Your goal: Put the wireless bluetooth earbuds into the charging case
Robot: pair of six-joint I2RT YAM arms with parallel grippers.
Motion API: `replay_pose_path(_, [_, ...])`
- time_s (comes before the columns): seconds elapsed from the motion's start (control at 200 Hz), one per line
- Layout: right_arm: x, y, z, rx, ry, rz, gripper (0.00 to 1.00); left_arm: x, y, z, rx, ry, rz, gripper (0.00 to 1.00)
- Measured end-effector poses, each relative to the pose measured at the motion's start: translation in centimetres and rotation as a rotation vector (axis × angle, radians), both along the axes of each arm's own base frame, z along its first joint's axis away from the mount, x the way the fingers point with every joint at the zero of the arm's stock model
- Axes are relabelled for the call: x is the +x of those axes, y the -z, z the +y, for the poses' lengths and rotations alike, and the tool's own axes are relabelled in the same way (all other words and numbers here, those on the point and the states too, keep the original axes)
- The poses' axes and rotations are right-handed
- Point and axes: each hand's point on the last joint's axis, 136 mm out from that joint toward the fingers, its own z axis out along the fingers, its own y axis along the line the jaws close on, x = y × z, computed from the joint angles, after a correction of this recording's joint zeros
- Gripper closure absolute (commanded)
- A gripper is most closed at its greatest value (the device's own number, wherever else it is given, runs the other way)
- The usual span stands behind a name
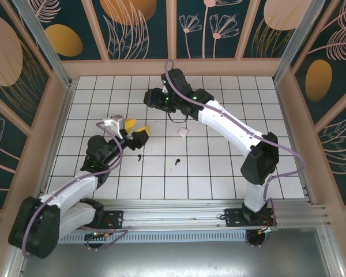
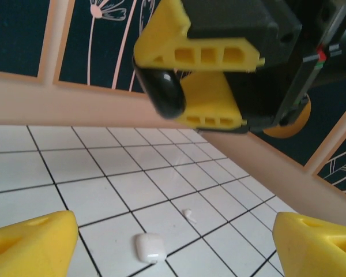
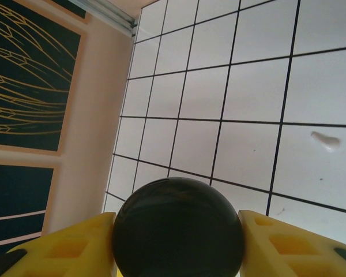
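Observation:
My right gripper (image 1: pixel 152 99) hovers over the far middle of the table, shut on a round black charging case (image 3: pixel 179 228). That case (image 2: pixel 164 92) shows from the side in the left wrist view, pinched between the right gripper's yellow fingers (image 2: pixel 202 55). Two tiny black earbuds (image 1: pixel 139 156) (image 1: pixel 177 161) lie on the white tiles nearer the front. My left gripper (image 1: pixel 135 128) stands open above the tiles, just behind the left earbud, with nothing between its fingers (image 2: pixel 34 242).
A small white case (image 1: pixel 183 132) (image 2: pixel 149 247) and a white earbud (image 2: pixel 188 214) (image 3: pixel 326 140) lie on the tiles to the right of the left gripper. Wooden walls (image 1: pixel 179 66) ring the tiled table.

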Motion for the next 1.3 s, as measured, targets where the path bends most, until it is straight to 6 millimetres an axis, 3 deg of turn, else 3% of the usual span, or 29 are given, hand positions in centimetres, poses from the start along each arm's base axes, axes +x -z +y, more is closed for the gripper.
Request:
replay_pose_path(0.14, [-0.2,0.7,0.1,0.005,0.011,0.023,0.51,1.6,-1.8,-0.6,-0.047,0.003,-0.049,0.24])
replay_pose_path(0.26, [-0.5,0.1,-0.1,0.025,0.017,0.02,0.51,2.6,-2.9,-1.0,-0.092,0.008,-0.077,0.29])
replay_pose_path(0.365, [-0.8,-1.0,-0.3,0.057,0.021,0.01,0.51,3.2,-3.2,-1.3,-0.12,0.013,-0.084,0.35])
replay_pose_path(0.51, [-1.3,-2.2,-0.2,0.101,0.017,0.006,0.51,3.7,-3.1,-1.5,-0.147,0.022,-0.093,0.35])
replay_pose_path(0.736, [-1.4,-2.0,0.2,0.127,0.014,0.025,0.51,4.2,-3.8,-2.3,-0.182,0.054,-0.123,0.41])
replay_pose_path(0.881, [-1.5,-1.5,0.3,0.13,0.013,0.037,0.51,4.8,-4.8,-2.8,-0.2,0.07,-0.146,0.53])
replay_pose_path(1.196, [-1.4,-1.7,0.0,0.146,0.027,0.033,0.5,5.4,-4.6,-3.2,-0.208,0.083,-0.129,0.76])
replay_pose_path(1.296, [-1.3,-1.9,-0.1,0.151,0.03,0.027,0.44,5.3,-4.8,-3.4,-0.217,0.091,-0.127,0.85])
